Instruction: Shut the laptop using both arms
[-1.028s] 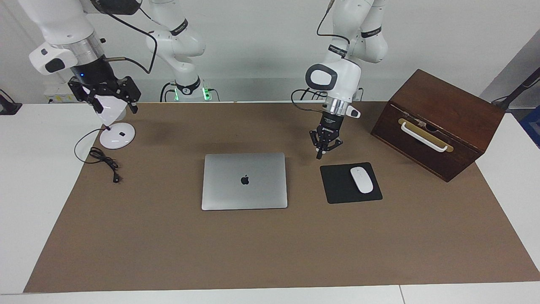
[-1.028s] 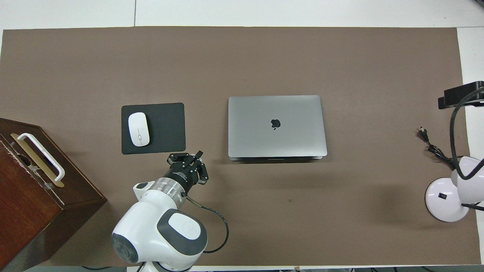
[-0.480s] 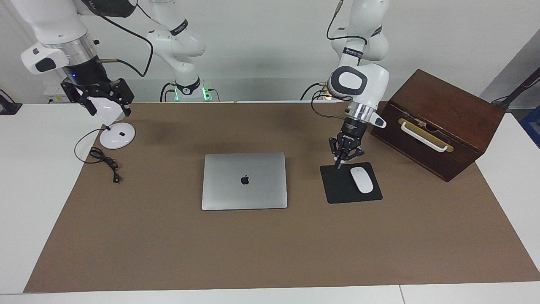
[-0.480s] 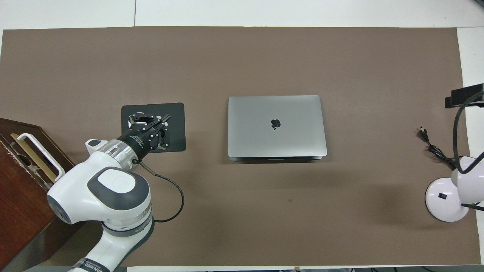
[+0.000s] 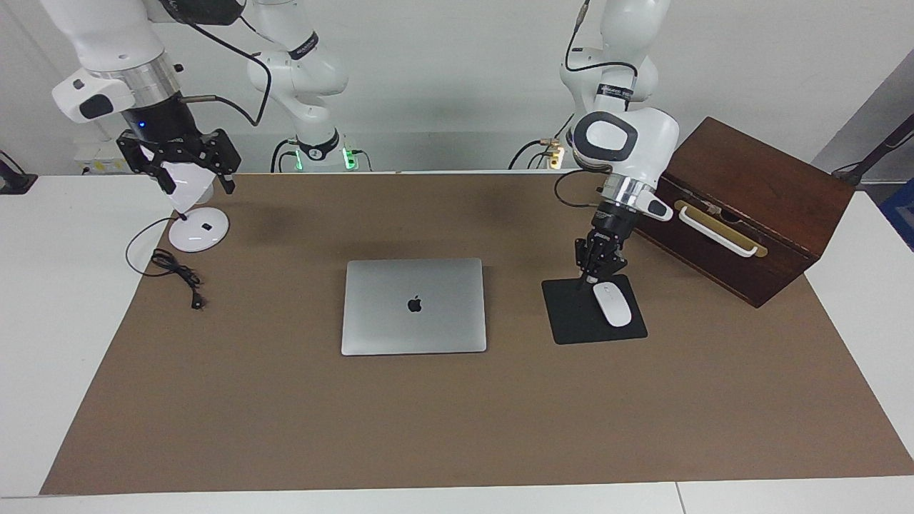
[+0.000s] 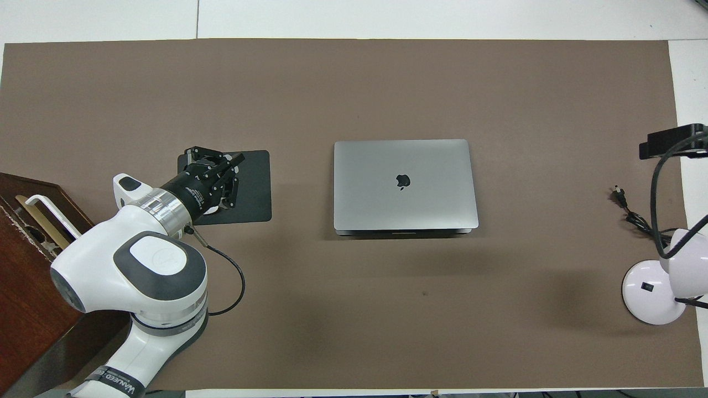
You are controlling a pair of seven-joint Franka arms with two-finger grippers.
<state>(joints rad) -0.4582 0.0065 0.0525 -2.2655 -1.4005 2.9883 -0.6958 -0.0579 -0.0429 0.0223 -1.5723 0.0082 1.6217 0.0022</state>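
Laptop: the laptop (image 5: 413, 306) is lying flat in the middle of the brown tabletop (image 5: 457, 428), lid down with the logo facing up, so by the look of it the closing is already done.
Laptop seam: in the overhead view the edge nearer the robots (image 6: 406, 231) is showing a thin dark line under the lid; whether it is fully seated is hard to judge.
Left claw: the left claw (image 5: 587, 284) is held well up over the black mouse pad (image 5: 571, 318), its fingertips meeting and gripping nothing.
Why it is there: it is slanting sideways well above the white mouse (image 5: 613, 304), well apart from the laptop, which reads as an arm no longer working on the lid.
Contact: its tips are not touching the pad.
Right claw: the right claw (image 5: 187, 171) is waiting up in the air over the white lamp base (image 5: 198, 230) at the right arm's end of the tabletop, its fingers standing wide apart and carrying nothing.
Lamp: the lamp's white shade (image 5: 184, 185) is sitting between those fingers in the facing view, but no grip on it is visible.
Cable: the lamp's black cable (image 5: 175, 273) is lying coiled beside the base.
Wooden box: the dark wooden box (image 5: 742, 207) is standing at the left arm's end, clear of the work.
Risk: the left claw could nudge the mouse if it came down low.
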